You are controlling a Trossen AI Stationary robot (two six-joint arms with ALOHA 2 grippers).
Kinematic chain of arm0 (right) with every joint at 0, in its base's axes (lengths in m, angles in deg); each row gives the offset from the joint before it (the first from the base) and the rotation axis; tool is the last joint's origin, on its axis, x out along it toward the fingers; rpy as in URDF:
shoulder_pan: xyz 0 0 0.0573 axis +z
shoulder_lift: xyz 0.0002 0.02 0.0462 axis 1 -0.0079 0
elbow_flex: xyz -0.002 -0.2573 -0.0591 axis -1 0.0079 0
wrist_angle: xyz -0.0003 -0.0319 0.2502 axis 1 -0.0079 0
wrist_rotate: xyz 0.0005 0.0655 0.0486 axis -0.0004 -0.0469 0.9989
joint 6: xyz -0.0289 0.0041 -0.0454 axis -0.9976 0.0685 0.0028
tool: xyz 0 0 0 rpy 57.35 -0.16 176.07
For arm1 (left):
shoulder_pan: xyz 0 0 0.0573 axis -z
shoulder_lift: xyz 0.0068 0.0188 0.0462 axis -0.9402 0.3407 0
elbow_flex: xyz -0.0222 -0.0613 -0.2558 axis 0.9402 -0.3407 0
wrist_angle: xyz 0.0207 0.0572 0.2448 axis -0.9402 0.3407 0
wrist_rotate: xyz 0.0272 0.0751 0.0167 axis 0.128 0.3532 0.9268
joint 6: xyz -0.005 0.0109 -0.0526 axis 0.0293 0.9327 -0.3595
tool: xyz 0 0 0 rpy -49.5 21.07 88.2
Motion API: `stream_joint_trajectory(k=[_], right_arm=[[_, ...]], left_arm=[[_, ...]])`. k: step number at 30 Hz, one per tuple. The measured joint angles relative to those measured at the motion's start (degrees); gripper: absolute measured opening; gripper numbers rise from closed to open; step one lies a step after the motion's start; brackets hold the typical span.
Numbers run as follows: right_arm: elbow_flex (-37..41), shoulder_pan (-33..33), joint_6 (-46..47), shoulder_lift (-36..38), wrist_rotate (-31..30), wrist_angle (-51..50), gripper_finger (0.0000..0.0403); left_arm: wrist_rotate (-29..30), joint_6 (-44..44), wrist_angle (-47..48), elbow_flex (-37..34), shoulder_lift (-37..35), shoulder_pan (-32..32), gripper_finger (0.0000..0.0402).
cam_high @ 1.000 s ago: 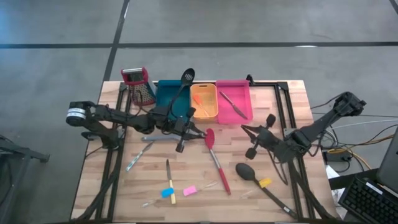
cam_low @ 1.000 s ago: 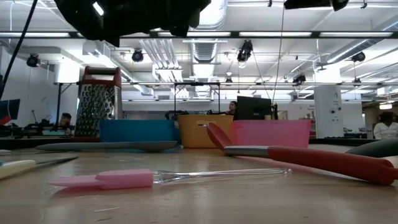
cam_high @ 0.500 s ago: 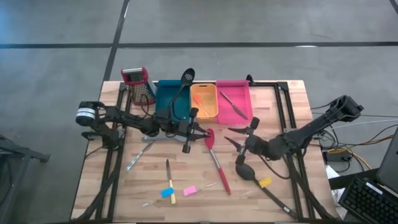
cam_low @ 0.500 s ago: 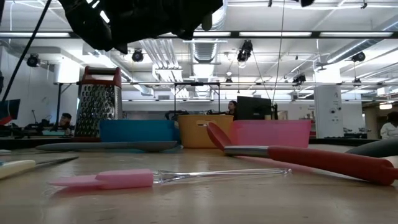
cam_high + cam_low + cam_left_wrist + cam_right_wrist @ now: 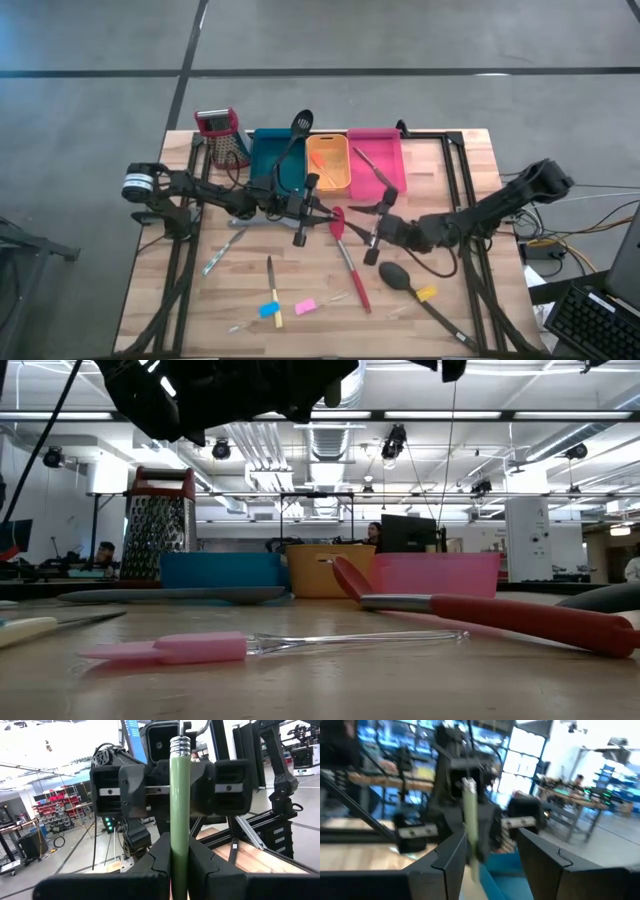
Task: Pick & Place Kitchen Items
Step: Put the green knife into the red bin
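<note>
A slim green-handled utensil (image 5: 180, 820) with a coiled metal end sits pinched in the left gripper (image 5: 179, 855), facing the spread right gripper (image 5: 490, 850) above the wooden surface (image 5: 470, 160).

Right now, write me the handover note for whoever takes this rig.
Left end effector: shut on the green-handled utensil, held above mid-table.
Right end effector: open, facing that handle, not gripping it.
Done: black slotted spatula in the teal bin; a slim utensil in the pink bin.
Left: red spoon, black spoon, and the yellow piece, blue piece and pink piece lie on the table.
</note>
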State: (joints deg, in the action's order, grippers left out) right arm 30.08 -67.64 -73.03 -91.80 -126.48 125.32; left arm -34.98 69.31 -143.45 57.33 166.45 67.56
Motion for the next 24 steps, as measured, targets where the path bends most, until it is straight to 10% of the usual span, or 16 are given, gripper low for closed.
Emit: stream_joint_trajectory(k=[24], right_arm=[[-0.46,-5.70,5.26,-2.80,14.07,5.06,0.0136]], left_arm=[[-0.02,-0.02,0.46,0.00,0.00,0.00,0.0029]])
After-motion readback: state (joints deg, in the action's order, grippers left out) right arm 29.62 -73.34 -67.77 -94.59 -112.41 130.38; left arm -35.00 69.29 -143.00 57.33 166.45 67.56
